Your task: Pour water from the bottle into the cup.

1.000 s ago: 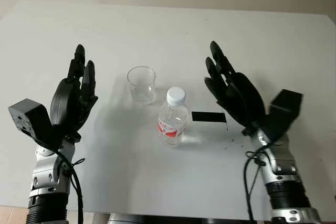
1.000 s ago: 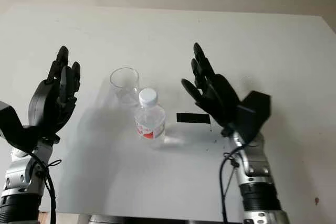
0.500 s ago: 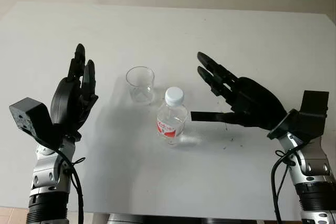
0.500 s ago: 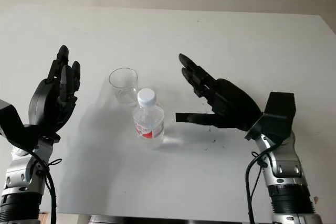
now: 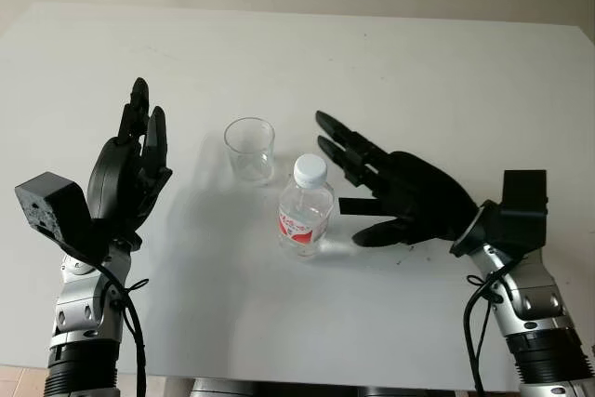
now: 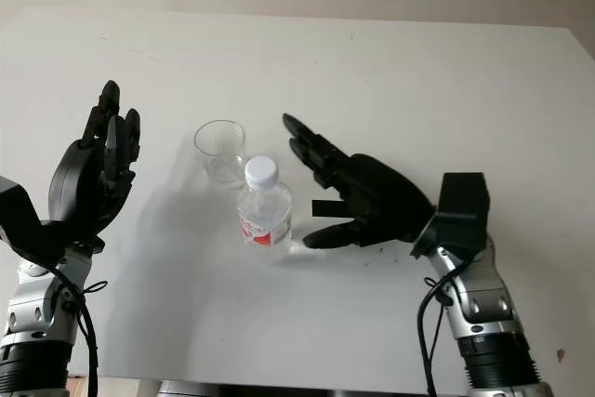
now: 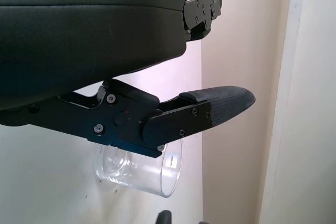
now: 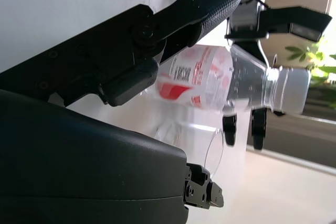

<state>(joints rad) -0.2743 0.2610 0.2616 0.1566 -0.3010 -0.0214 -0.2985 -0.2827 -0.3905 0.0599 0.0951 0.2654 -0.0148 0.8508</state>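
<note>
Capped bottle (image 5: 305, 211) stands beside empty cup (image 5: 250, 148), right hand (image 5: 400, 194) open nearby

The bottle (image 5: 305, 213), just beside the right hand (image 5: 402, 194), is clear glossy plastic with a white ribbed cap and printed paper-like label. The cup (image 5: 250, 148) is thin transparent plastic. Both hands wear matt black shells; the surface (image 5: 279, 53) is smooth matt white.

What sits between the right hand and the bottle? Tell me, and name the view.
A black mark on the white table sits between the open right hand and the capped bottle, seen in the left eye view. The mark lies partly under that hand.
</note>
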